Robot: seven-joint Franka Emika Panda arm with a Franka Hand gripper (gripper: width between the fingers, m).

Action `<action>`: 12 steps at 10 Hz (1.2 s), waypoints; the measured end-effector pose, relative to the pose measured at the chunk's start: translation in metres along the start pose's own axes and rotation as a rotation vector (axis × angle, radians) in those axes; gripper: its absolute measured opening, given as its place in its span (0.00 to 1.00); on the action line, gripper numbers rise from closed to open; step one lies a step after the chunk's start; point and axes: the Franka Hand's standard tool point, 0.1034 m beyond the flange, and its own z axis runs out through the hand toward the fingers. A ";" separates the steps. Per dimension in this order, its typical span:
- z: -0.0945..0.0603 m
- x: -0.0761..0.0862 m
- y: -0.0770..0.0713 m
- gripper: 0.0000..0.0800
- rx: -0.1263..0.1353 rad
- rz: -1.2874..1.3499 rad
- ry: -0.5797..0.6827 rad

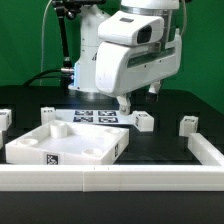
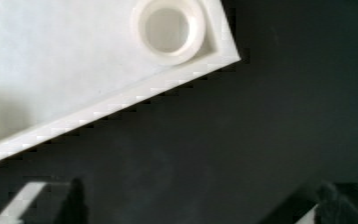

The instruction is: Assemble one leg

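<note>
Small white legs with marker tags stand on the black table: one (image 1: 143,122) just to the exterior view's right of my gripper (image 1: 125,103), one (image 1: 186,125) further right, one (image 1: 46,114) at the left. The gripper hangs low over the table behind the large white square panel (image 1: 65,145). In the wrist view the gripper (image 2: 194,205) is open and empty, with dark fingertips (image 2: 43,200) far apart over bare table. The panel's corner (image 2: 87,70) with a round hole (image 2: 167,25) lies beyond them. A bit of a leg shows in the wrist view's top right corner.
The marker board (image 1: 95,117) lies behind the panel under the arm. A white rail (image 1: 110,180) runs along the front and up the right side (image 1: 205,150). Another white part (image 1: 3,121) sits at the far left edge.
</note>
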 end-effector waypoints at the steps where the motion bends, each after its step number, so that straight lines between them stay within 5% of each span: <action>1: 0.000 0.000 0.000 0.81 0.000 0.000 0.000; 6: 0.033 -0.037 -0.005 0.81 -0.058 -0.329 0.057; 8: 0.037 -0.053 0.004 0.81 -0.055 -0.379 0.041; 12: 0.038 -0.051 0.003 0.81 -0.057 -0.380 0.044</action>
